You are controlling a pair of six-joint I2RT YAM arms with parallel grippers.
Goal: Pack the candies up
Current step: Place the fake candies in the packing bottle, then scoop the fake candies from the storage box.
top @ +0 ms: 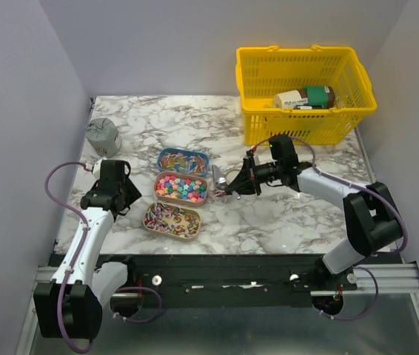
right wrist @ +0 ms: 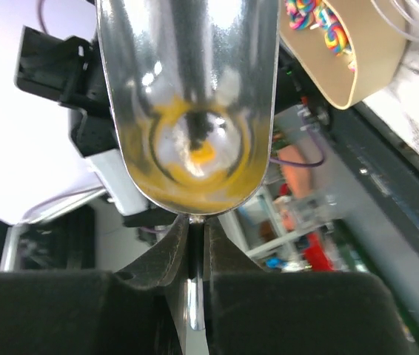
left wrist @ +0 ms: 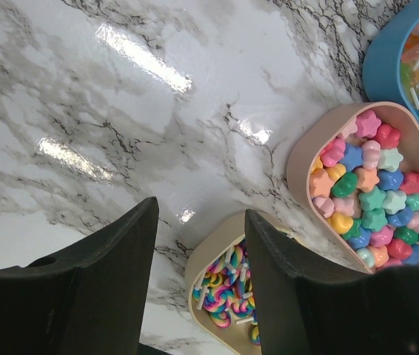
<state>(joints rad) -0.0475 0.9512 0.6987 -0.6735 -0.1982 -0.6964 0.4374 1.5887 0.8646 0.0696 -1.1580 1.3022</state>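
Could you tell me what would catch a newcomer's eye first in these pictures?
The brightly coloured candies stand out first, filling three small trays in a row at the middle of the marble table. Next comes the big yellow basket at the far right corner. Then the shiny silver scoop, gripped by the right tool just right of the middle tray, while the left tool hangs open on the trays' left.

You can count three oval dishes of candies (left wrist: 376,196) at centre frame, a blue tray (left wrist: 381,68), a pink tray (left wrist: 299,160) and a tan tray (left wrist: 195,268), plus one silver scoop (top: 218,178), one yellow basket (top: 298,123) upper right and one grey round object (top: 103,137) upper left.
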